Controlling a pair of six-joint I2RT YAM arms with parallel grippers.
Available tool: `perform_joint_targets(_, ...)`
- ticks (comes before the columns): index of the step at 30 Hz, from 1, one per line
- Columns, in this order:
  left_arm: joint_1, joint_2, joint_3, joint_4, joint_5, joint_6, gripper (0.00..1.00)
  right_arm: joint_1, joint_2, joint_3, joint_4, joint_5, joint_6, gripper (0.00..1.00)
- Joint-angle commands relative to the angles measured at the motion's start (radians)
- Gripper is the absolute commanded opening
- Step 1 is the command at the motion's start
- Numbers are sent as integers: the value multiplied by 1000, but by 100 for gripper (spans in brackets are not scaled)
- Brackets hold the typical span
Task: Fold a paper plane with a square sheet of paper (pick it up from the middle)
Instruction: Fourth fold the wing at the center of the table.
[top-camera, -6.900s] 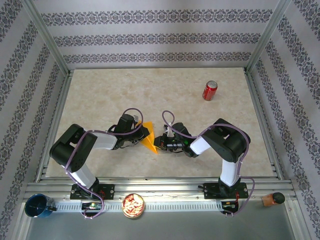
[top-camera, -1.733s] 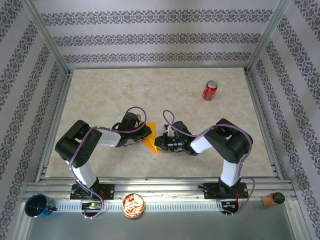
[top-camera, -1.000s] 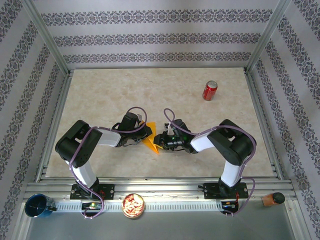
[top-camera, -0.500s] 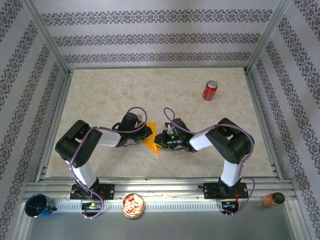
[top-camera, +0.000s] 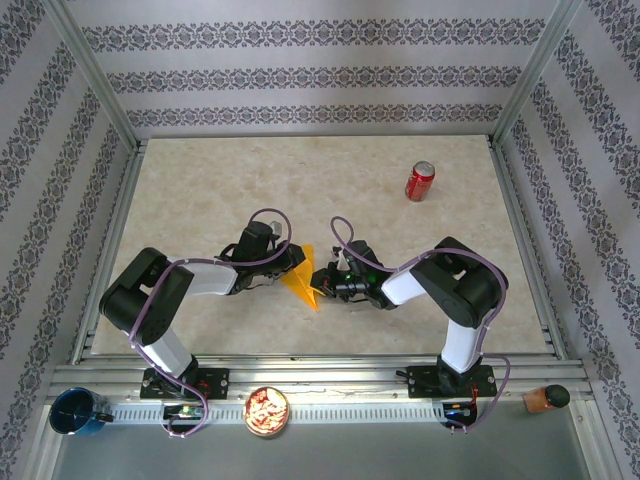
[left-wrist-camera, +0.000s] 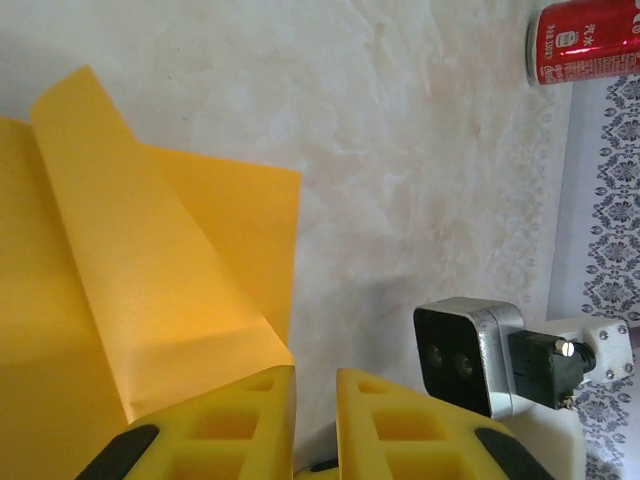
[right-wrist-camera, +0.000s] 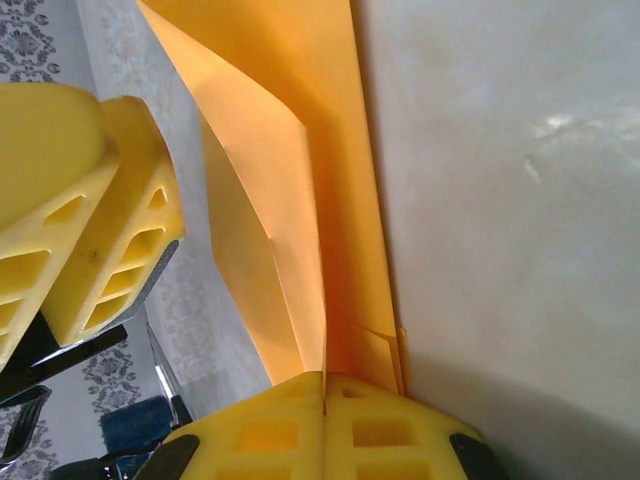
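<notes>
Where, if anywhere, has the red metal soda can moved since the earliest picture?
No. The red metal soda can keeps the same spot near the far right corner of the table.

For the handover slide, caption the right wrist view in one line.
Right gripper shut on the folded orange paper, left gripper alongside, above the marble table.

**Folded paper runs out of frame at both wrists**

From the left wrist, the orange-yellow paper is cropped by the picture's left and bottom edges. The fingers of the left end effector cover part of it and are themselves cut off below. The red soda can is clipped at the right edge. From the right wrist, one end of the paper vanishes between the closed fingers of the right end effector, and the other runs off the top. From above, both end effectors overlap the paper, and their jaws are too small to read.
</notes>
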Motion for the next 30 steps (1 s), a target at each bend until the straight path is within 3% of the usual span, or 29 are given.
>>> perform_joint_targets(1, 13, -18, -11, 3, -31, 28, 17, -12, 28, -37, 12, 34, 25, 0)
perform_joint_targets(6, 17, -26, -33, -28, -79, 15, 14, -14, 31, -47, 25, 26, 22, 0)
perform_joint_targets(21, 23, 86, 54, -8, 49, 62, 13, -20, 38, -76, 69, 34, 42, 0)
perform_joint_targets(30, 23, 54, 16, 15, 27, 59, 14, -21, 47, -86, 95, 45, 58, 0)
